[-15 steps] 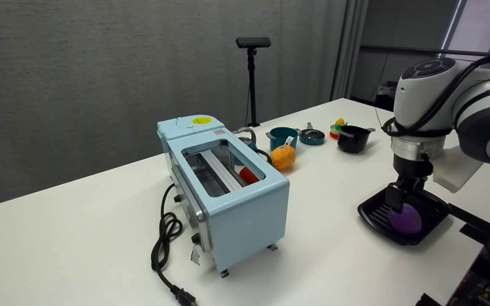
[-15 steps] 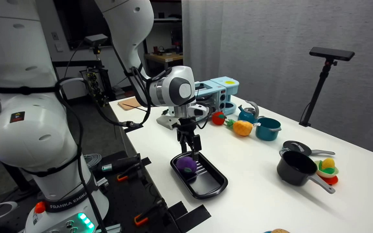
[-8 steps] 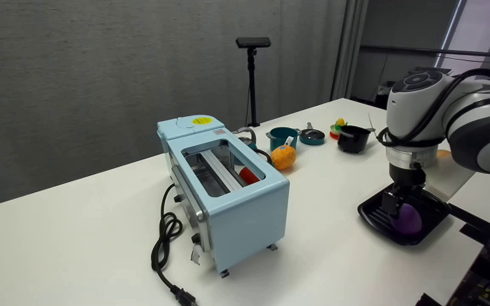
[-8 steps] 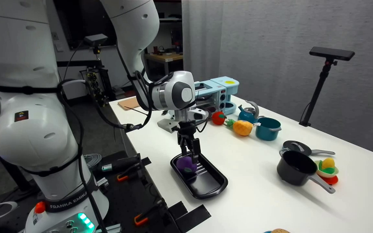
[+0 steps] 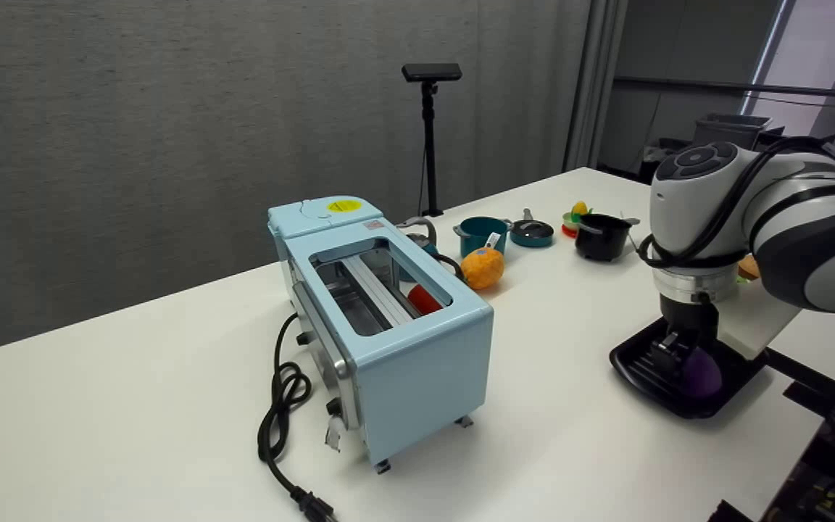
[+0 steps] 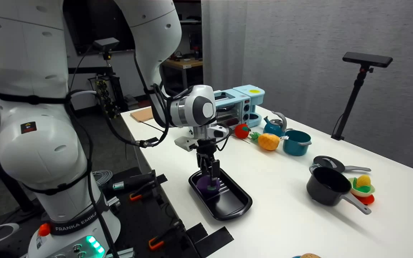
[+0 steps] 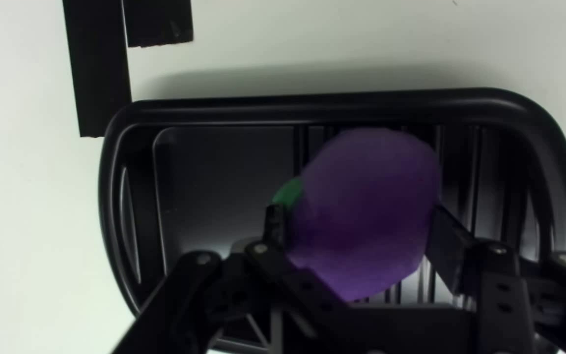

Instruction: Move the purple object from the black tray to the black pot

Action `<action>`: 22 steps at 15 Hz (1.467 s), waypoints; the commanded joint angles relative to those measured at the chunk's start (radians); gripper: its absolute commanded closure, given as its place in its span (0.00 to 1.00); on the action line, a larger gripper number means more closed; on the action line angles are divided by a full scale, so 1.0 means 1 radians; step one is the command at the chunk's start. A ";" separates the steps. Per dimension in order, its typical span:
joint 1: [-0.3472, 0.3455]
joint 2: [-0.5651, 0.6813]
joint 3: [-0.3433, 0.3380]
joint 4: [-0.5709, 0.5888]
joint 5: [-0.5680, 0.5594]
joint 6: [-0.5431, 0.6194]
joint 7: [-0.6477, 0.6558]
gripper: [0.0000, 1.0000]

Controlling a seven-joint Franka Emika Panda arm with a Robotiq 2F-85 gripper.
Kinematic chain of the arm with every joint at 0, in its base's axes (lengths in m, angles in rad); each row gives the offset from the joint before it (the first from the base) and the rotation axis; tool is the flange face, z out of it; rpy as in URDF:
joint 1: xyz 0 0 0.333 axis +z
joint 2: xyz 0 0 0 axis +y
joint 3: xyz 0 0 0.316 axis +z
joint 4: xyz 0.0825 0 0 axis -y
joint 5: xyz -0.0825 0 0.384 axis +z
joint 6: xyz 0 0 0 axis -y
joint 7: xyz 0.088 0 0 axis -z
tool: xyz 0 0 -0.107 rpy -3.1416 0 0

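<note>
- Currently, black two-fingered gripper (image 7: 355, 223) straddling rounded purple lump (image 7: 371, 191); whether clamped, cannot tell
- lump inside ribbed black tray (image 6: 227, 206)
- round black pot (image 6: 323, 193) well apart

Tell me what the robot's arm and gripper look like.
The Franka Panda arm is white and rounded, with black straps and cables, a dark oval button panel, a small dark sticker, and a dark band lettered FRANKA EMIKA. The Robotiq gripper is black, its two jointed fingers dotted with round screw heads.
</note>
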 commanded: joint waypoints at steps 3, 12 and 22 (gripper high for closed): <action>-0.004 -0.056 -0.045 -0.005 -0.003 0.020 -0.004 0.71; -0.140 -0.230 -0.087 0.122 0.175 -0.006 -0.139 0.97; -0.232 -0.105 -0.132 0.448 0.251 -0.051 -0.207 0.95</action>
